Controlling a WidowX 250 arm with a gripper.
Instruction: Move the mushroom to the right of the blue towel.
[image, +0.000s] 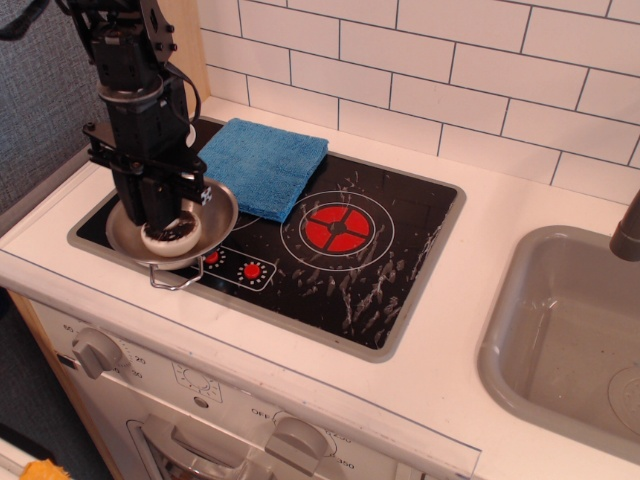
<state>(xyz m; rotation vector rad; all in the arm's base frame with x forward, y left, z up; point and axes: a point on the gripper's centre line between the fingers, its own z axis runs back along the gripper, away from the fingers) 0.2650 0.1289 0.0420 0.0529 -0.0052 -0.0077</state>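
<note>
The mushroom (170, 234) lay in the steel bowl (215, 216) at the front left of the stove (380, 270), left of the blue towel (262, 166). The end effector (160, 222) reached into the bowl right at the mushroom; whether it pinched it could not be told.

The oven front panel (300, 425) shows "OFF" and "350" by its knobs.
</note>
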